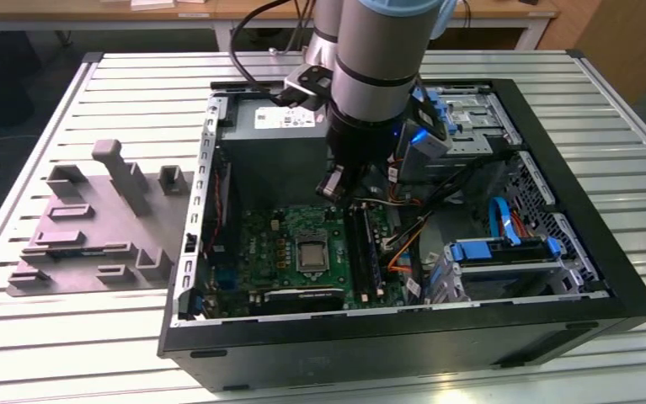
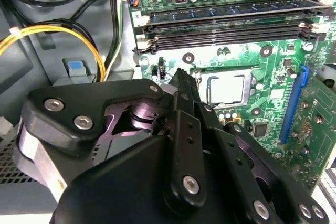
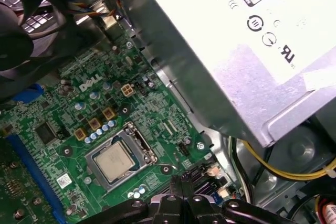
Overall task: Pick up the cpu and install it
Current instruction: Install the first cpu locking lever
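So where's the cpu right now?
The cpu lies flat in the metal-framed socket on the green board in both wrist views, near the memory slots, with the pincer close above the board beside it.

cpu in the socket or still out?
In. The cpu lies flat inside the metal-framed socket on the green board in both wrist views. The gripper, fingers together, holds nothing.

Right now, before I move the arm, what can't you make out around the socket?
1. Small silvery-grey square cpu lies in the metal-framed socket; full seating is too fine to judge in both wrist views.
2. Second wrist view: black gripper covers part of the green board.
3. Exterior view: grey arm hides the jaws.
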`<control>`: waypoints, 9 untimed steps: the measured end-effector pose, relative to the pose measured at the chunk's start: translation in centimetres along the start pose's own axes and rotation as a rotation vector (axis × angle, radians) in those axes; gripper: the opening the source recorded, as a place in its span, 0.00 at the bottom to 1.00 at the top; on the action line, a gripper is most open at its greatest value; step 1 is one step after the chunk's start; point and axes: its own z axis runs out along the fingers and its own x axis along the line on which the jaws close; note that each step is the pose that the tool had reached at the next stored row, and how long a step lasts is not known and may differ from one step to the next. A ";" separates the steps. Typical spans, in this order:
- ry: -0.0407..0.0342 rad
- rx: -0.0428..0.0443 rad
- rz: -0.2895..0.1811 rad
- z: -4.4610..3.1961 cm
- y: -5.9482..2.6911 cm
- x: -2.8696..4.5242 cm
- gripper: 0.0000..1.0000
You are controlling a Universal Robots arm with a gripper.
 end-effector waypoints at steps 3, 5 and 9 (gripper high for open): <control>0.0000 0.0001 0.000 0.03 0.06 -0.28 0.11; 0.0000 0.0000 0.000 0.04 0.13 -0.39 0.11; -0.0001 0.0000 0.000 0.12 0.28 -0.59 0.11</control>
